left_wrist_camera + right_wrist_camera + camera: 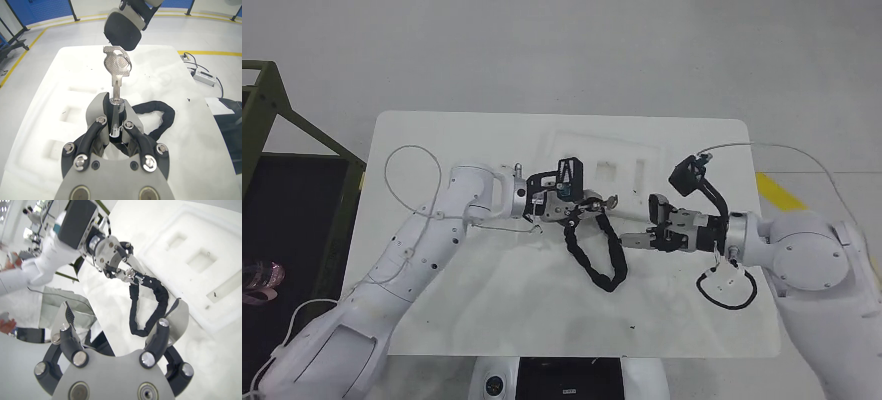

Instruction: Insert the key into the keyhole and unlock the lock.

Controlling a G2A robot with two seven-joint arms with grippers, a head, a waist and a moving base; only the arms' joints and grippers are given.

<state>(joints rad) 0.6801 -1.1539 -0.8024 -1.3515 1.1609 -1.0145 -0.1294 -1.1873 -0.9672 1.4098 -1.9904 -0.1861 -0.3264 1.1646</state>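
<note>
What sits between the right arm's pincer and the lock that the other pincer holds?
The key, its blade in the keyhole of the lock and its head toward the right pincer. The left wrist view shows it best.

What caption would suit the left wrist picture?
Left gripper clamps the lock, key standing in its keyhole, black chain looped on the white table.

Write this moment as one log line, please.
left pincer: shut on lock | key: in keyhole | right pincer: open, beside key
</note>
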